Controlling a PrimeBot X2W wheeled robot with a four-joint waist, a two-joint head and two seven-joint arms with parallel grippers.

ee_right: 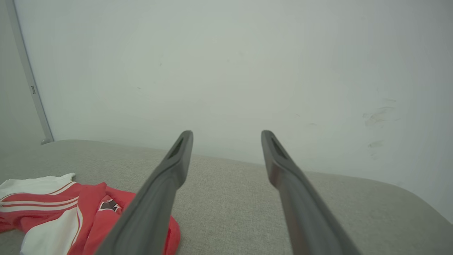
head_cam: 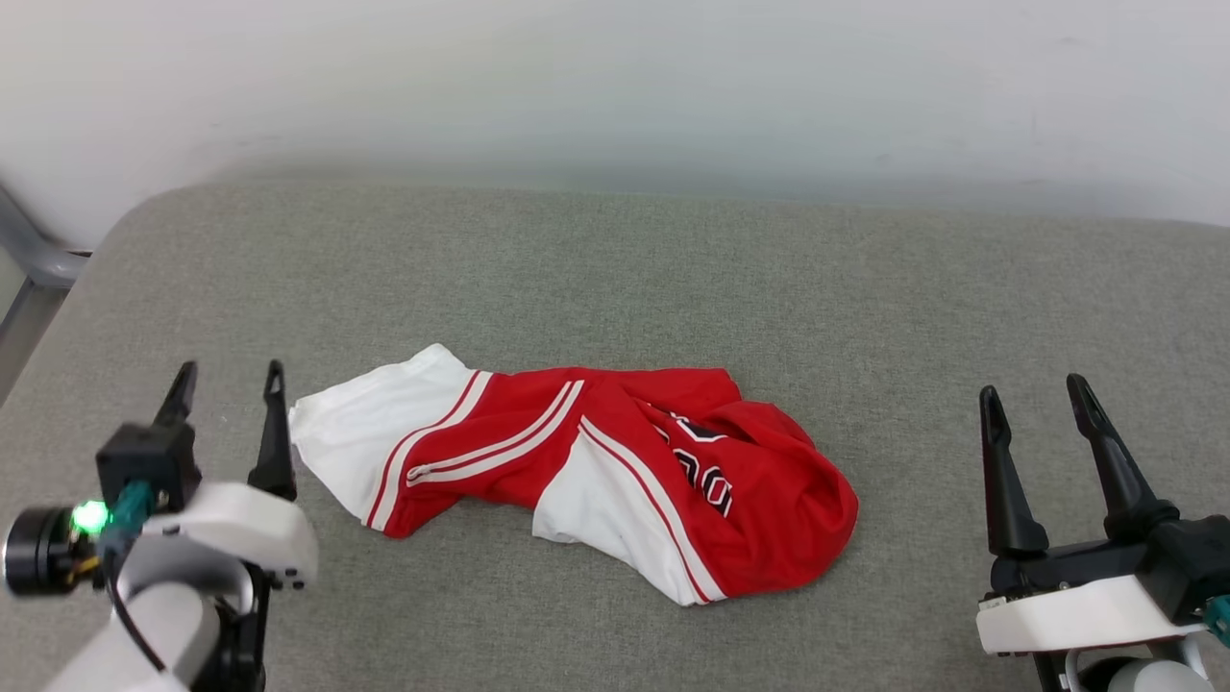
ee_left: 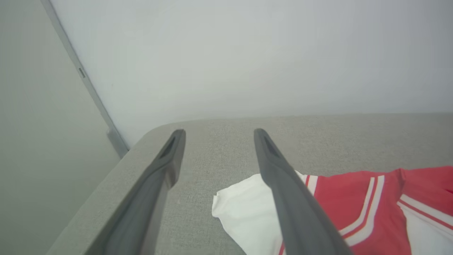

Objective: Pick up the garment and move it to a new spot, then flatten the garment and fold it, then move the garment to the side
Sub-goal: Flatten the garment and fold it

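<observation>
Grippers and garment, seen from the robot's own viewpoint. The left gripper, at the lower left of the head view, has its two dark fingers spread wide with nothing between them. Its own wrist view shows grey cloth and part of a white sleeve beyond the gap. In the head view its inner finger appears just beside the garment's white sleeve edge, but they do not touch. The right gripper, at the lower right, is likewise fully spread and empty, and it is well apart from the garment.

The garment lies crumpled at centre frame, between the two grippers. It is red with white sleeves, striped trim and partly folded-over black lettering. It appears at the lower right of the left wrist view and the lower left of the right wrist view. It rests on a grey fabric surface, with a pale wall behind.
</observation>
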